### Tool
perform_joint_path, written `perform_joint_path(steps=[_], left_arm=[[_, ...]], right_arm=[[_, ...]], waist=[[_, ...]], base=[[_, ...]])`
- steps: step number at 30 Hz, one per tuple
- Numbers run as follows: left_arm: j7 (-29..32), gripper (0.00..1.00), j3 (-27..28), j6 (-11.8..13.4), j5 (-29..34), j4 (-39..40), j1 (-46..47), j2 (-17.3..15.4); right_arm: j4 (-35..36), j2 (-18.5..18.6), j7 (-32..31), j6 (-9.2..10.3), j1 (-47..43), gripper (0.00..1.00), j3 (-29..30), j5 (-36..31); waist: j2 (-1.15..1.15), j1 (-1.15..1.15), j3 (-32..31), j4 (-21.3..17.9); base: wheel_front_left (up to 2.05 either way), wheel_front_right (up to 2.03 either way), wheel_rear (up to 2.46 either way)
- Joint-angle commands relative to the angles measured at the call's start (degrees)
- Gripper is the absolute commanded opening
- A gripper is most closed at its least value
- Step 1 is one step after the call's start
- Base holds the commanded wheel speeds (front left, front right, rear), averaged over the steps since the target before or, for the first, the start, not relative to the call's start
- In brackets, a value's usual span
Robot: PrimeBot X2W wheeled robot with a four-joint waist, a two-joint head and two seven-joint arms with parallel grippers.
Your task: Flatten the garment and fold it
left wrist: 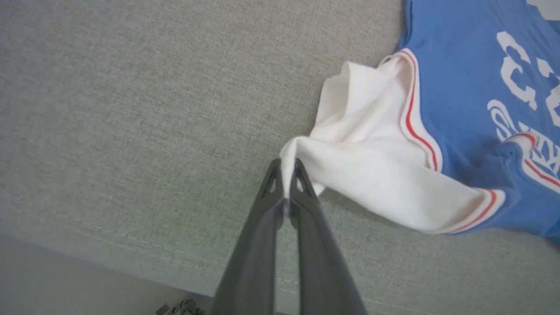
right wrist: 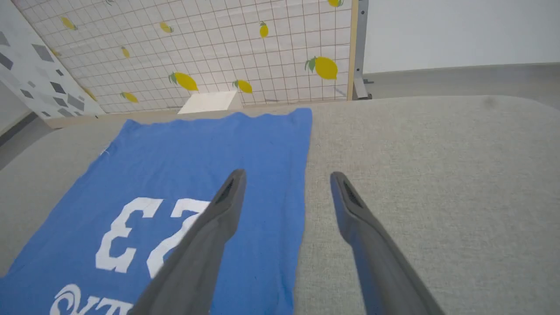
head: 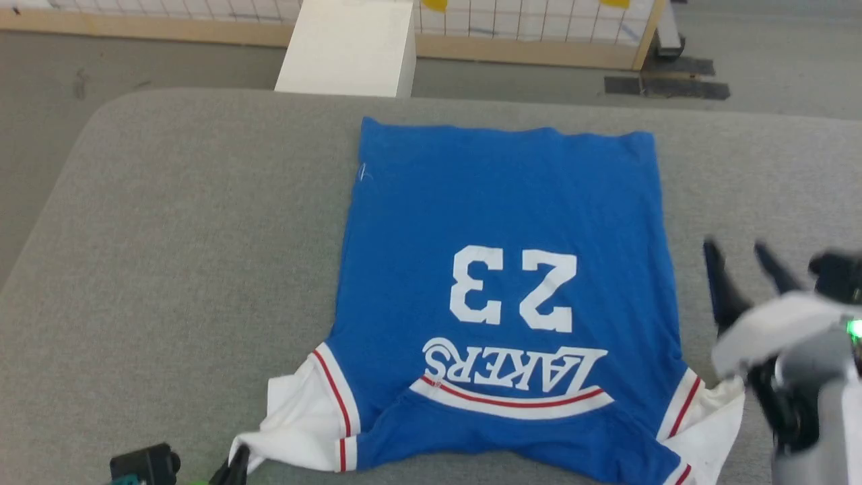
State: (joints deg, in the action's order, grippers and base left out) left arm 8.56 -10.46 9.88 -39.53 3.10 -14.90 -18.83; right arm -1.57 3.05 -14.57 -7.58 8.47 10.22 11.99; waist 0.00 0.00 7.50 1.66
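The blue garment [head: 505, 215] lies mostly flat on the grey table [head: 168, 256], its number 23 and lettering upside down to me, hem at the far side. Its white sleeves with red stripes bunch at the near corners. My left gripper [left wrist: 287, 164] is shut on the tip of the left white sleeve [left wrist: 372, 166], which is lifted and stretched toward it; in the head view this gripper [head: 236, 468] sits at the bottom edge. My right gripper [head: 741, 252] hovers open above the table just right of the garment's edge [right wrist: 302, 183], fingers [right wrist: 227, 197] apart and empty.
A white box [head: 350, 47] stands beyond the table's far edge, before a wood-framed grid panel [head: 539, 27] with lemon prints. The table's near edge [left wrist: 131, 271] runs close beneath my left gripper. Bare grey cloth spreads to the garment's left and right.
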Motion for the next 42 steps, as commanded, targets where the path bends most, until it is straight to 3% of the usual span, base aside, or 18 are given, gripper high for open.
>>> perform_joint_path(steps=[1, 6, 11, 18, 28, 29, 30, 32, 34, 36, 42], left_arm=[[-0.6, 0.00, -0.2, -0.4, 0.9, 0.5, 2.0, 0.2], [-2.4, 0.00, -0.7, -1.6, 1.4, 0.6, 6.2, 0.9], [-4.7, 0.00, -0.9, -3.0, 1.4, -0.6, 9.2, 1.8], [-7.5, 0.00, -2.1, -4.8, 1.8, -3.4, 13.3, 3.4], [-10.7, 0.00, -3.5, -6.7, 2.1, -7.5, 16.2, 5.0], [-11.0, 0.00, -3.6, -6.8, 2.2, -8.0, 16.6, 5.1], [-11.2, 0.00, -3.6, -6.9, 2.2, -8.2, 16.7, 5.1], [-11.5, 0.00, -3.6, -6.9, 2.2, -8.6, 16.8, 5.1], [-11.7, 0.00, -3.7, -6.8, 2.3, -9.1, 16.8, 5.2], [-11.9, 0.00, -3.8, -6.8, 2.2, -9.4, 16.9, 5.2], [-12.4, 0.00, -3.1, -6.2, 2.2, -9.9, 15.4, 4.5]], right_arm=[[-2.0, 0.0, 2.2, 0.09, 4.1, 1.00, 0.6, -0.8], [-13.7, 2.8, 6.5, 0.09, 19.0, 1.00, 3.7, -3.6], [-24.9, 5.2, 4.1, 0.09, 32.7, 1.00, 7.0, -7.7], [-35.7, 9.0, -6.6, 0.09, 46.1, 1.00, 12.3, -15.8], [-39.7, 8.8, -24.8, 0.09, 53.9, 1.00, 16.7, -22.3], [-39.2, 8.6, -27.7, 0.09, 54.3, 0.58, 17.0, -23.1], [-38.8, 8.5, -29.0, 0.09, 54.3, 0.33, 17.3, -23.4], [-37.7, 8.0, -30.4, 0.09, 53.8, 0.00, 17.5, -23.5], [-35.8, 7.6, -28.8, 0.09, 52.6, 0.00, 17.3, -23.0], [-33.1, 7.3, -23.5, 0.09, 50.6, 0.00, 16.8, -21.7], [-26.4, 6.6, -2.0, 0.09, 38.7, 0.00, 13.7, -15.0]], waist=[[0.00, 0.00, 3.2, 1.9], [0.00, 0.00, 9.4, 5.0], [0.00, 0.00, 15.5, 7.2], [0.00, 0.00, 22.1, 10.4], [0.00, 0.00, 25.8, 11.9], [0.00, 0.00, 26.0, 12.0], [0.00, 0.00, 26.0, 12.0], [0.00, 0.00, 25.8, 11.8], [0.00, 0.00, 25.1, 11.6], [0.00, 0.00, 24.0, 11.4], [0.00, 0.00, 17.2, 9.4]], base=[[0.00, 0.00, 0.00], [0.00, 0.00, 0.00], [0.00, 0.00, 0.00], [0.00, 0.00, 0.00], [0.00, 0.00, 0.00], [0.00, 0.00, 0.00], [0.00, 0.00, 0.00], [0.00, 0.00, 0.00], [0.00, 0.00, 0.00], [0.00, 0.00, 0.00], [0.00, 0.00, 0.00]])
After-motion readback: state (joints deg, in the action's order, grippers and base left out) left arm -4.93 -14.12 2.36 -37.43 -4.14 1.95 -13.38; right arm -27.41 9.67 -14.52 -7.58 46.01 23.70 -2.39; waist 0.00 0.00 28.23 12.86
